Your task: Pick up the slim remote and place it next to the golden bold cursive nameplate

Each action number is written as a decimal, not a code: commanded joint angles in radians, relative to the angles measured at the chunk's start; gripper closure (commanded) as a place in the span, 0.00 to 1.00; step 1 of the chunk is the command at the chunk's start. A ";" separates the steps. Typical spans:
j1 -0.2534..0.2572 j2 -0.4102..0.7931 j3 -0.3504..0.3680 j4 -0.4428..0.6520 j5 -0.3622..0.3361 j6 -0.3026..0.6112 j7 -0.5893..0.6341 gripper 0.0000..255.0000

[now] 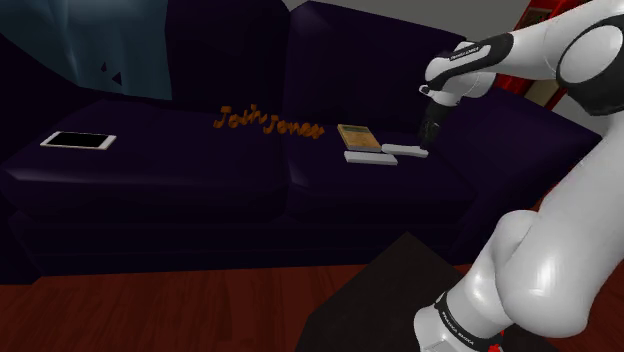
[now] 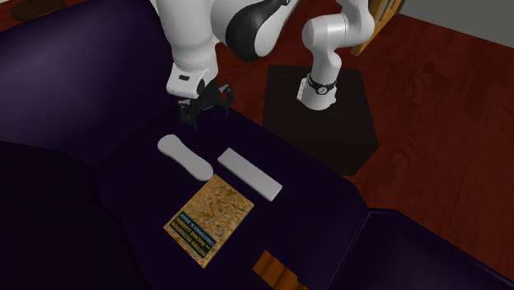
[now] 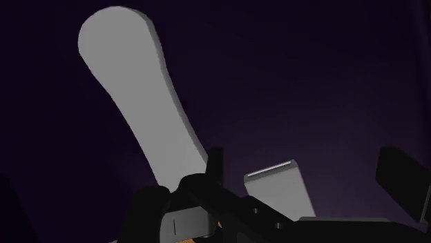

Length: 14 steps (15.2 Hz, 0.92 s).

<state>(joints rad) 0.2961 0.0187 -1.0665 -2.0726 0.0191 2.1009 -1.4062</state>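
Observation:
Two pale grey remotes lie side by side on the dark purple sofa seat (image 1: 200, 170). The slim one with rounded ends (image 2: 187, 156) (image 3: 141, 103) (image 1: 405, 150) is nearer my gripper. The other remote (image 2: 249, 174) (image 3: 280, 186) (image 1: 367, 157) is a plain rectangle. My gripper (image 2: 200, 107) (image 1: 430, 125) (image 3: 306, 157) hangs open just above the seat, off one end of the slim remote, and touches nothing. The golden cursive nameplate (image 1: 268, 122) (image 2: 276, 272) lies on the seat beyond a book.
A tan book (image 1: 358, 138) (image 2: 207, 216) lies between the remotes and the nameplate. A white tablet (image 1: 78, 141) rests at the seat's far end, at the shoulder view's left. The dark stand (image 2: 321, 107) sits on a red wood floor (image 1: 150, 310) before the sofa.

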 commanded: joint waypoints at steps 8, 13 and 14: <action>-0.337 0.521 0.201 0.389 0.440 -0.079 -0.484 0.00; -0.350 0.551 0.223 0.364 0.468 -0.030 -0.501 0.00; -0.352 0.557 0.228 0.360 0.474 -0.021 -0.504 0.00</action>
<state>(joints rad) -0.0513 0.5664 -0.8447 -1.7135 0.4853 2.0723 -1.9068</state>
